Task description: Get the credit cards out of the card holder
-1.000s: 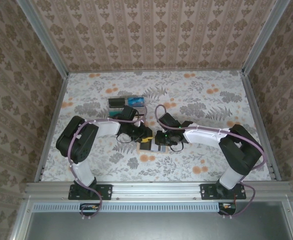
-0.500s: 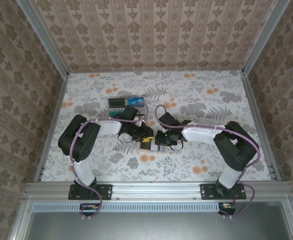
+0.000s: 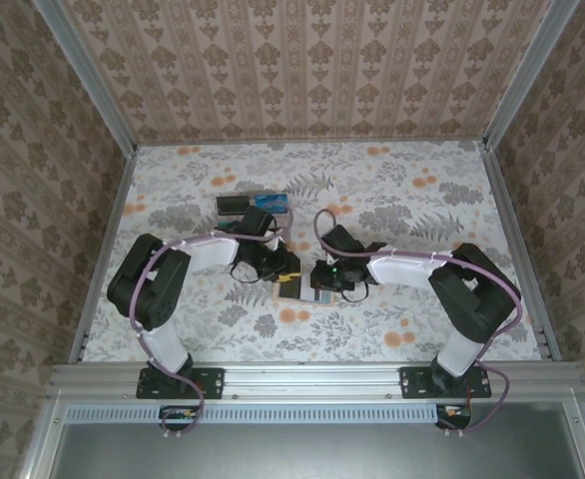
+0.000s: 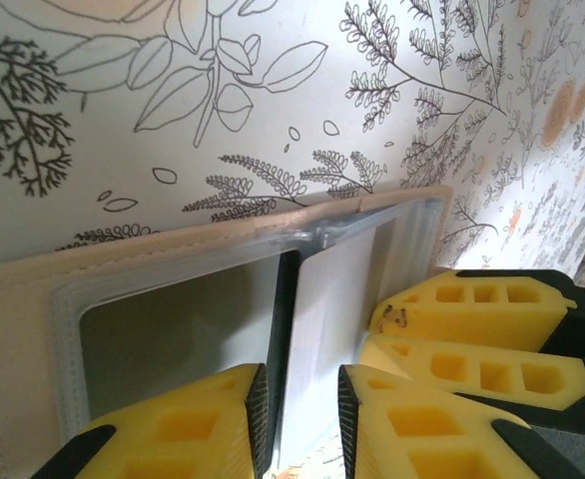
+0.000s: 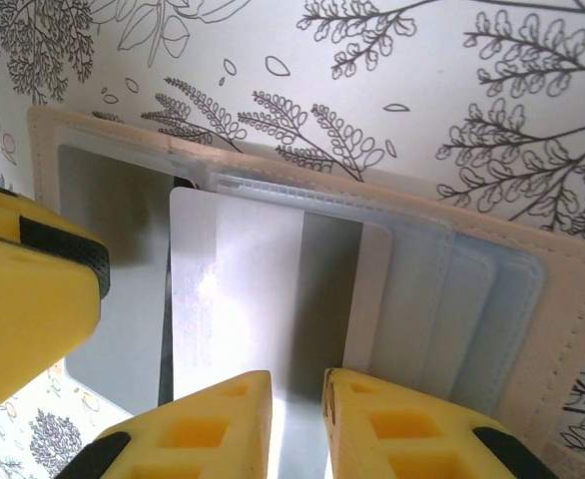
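The tan card holder (image 3: 294, 293) lies open on the floral table between both grippers; its stitched rim (image 4: 13, 329) and blue-grey pockets (image 5: 472, 309) show. A grey card (image 5: 253, 299) sticks halfway out of the pockets toward the holder's left half. My right gripper (image 5: 296, 424) stands over this card, its fingers only slightly open, with the card's face showing in the gap. My left gripper (image 4: 300, 424) is narrowly open at the card's other edge (image 4: 317, 329), over the left half. Its finger (image 5: 33, 299) sits beside the card, apart from it. The right fingers (image 4: 452, 304) meet the card's rim.
A black card (image 3: 234, 205) and a blue card (image 3: 272, 202) lie side by side on the table behind the left arm. Metal rails and patterned walls (image 3: 302, 70) fence the table. Both forearms crowd the middle.
The left arm's elbow has swung left and its gripper has shifted slightly back. The right gripper has come down lower over the holder. The holder stays put.
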Available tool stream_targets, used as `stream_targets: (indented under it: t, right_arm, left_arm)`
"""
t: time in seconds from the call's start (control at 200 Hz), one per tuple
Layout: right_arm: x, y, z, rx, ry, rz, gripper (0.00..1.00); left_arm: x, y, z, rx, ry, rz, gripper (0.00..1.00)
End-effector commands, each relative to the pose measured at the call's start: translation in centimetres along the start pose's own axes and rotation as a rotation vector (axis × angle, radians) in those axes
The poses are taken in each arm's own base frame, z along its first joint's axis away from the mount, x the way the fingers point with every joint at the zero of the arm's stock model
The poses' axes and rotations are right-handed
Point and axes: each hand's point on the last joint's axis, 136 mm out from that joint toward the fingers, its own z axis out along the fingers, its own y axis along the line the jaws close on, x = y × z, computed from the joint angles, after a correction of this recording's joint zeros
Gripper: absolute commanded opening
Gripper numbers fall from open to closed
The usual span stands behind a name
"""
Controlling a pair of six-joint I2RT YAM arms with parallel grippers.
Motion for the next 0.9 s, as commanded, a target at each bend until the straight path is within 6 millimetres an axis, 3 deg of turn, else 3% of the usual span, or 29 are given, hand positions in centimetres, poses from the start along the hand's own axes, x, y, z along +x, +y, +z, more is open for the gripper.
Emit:
stream_targets:
  t: [0.0,0.565,0.895]
  right_arm:
    - [1.0,-1.4,0.5,0.009,0.03,0.041,0.24]
    - [1.2,-0.5,1.7,-0.138,0.057,0.103,0.24]
    - [1.4,-0.6,2.0,-0.148,0.068,0.107,0.24]
  left_arm:
    - [0.2,0.5,0.0,-0.036,0.012,0.011,0.28]
    - [0.8,0.8,1.5,-0.064,0.049,-0.007,0.28]
    - [0.2,-1.5,1.2,0.137,0.042,-0.001,0.26]
